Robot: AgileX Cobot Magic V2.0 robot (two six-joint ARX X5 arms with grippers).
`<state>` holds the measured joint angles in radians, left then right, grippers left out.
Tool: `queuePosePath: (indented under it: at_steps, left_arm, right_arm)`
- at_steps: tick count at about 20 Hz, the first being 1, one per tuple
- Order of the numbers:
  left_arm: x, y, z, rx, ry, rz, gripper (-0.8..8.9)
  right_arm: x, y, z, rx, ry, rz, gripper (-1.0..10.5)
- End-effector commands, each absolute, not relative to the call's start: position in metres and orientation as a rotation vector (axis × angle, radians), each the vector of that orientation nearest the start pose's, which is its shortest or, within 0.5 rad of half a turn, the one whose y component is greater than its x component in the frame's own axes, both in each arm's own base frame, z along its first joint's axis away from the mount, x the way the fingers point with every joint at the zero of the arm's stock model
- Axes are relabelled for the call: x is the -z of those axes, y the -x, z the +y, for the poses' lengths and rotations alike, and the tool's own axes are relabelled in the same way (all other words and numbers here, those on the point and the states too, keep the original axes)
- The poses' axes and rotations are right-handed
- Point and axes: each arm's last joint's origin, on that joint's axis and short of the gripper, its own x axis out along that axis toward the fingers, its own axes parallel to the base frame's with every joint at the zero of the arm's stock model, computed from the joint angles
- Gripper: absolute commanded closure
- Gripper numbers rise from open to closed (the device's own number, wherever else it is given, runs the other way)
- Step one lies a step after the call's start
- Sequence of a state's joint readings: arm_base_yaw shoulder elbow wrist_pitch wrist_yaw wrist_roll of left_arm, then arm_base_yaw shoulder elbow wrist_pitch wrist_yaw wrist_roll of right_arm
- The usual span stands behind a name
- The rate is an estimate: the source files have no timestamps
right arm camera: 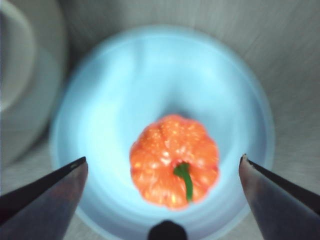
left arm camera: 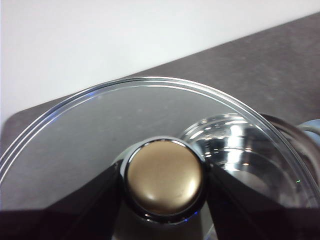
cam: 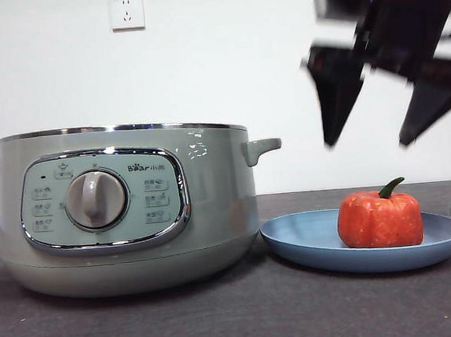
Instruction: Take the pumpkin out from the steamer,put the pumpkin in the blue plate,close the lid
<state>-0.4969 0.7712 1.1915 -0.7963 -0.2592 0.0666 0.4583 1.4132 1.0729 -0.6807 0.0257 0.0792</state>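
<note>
The orange-red pumpkin (cam: 379,219) (right arm camera: 173,167) sits upright in the blue plate (cam: 302,244) (right arm camera: 110,100), just right of the sage-green steamer (cam: 127,207), whose top is uncovered. My right gripper (cam: 368,142) (right arm camera: 163,159) hangs open well above the pumpkin, apart from it, and looks blurred. My left gripper (left arm camera: 164,185) is shut on the knob (left arm camera: 164,177) of the glass lid (left arm camera: 100,120). The lid and the left gripper are outside the front view.
A dark grey table (cam: 245,315) carries the steamer and the plate, with a white wall and a socket (cam: 126,11) behind. In the left wrist view a shiny chrome surface (left arm camera: 235,145) shows through the lid's glass.
</note>
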Motion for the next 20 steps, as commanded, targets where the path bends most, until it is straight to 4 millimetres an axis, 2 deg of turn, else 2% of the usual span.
queuePosePath:
  at_steps: [1,6,10,14,20]
  left_arm:
    - [-0.412,-0.117,-0.057,0.307,-0.163,0.311,8.22]
    - [-0.394,-0.157,-0.084,0.436,-0.174,0.432,8.22]
    - [-0.374,-0.193,-0.105,0.480,-0.183,0.509,8.21]
    - [-0.356,-0.222,-0.121,0.504,-0.186,0.554,8.22]
    - [-0.333,-0.246,-0.136,0.555,-0.184,0.617,8.22]
  right_arm:
    - [-0.276,-0.237,0.116,-0.360,0.157,0.950,4.4]
    - [-0.321,-0.200,0.098,-0.380,0.109,0.765,4.4]
    - [-0.341,-0.179,0.087,-0.387,0.083,0.663,4.4]
    - [-0.348,-0.169,0.082,-0.387,0.075,0.627,4.4]
    - [-0.347,-0.167,0.082,-0.385,0.080,0.645,4.4]
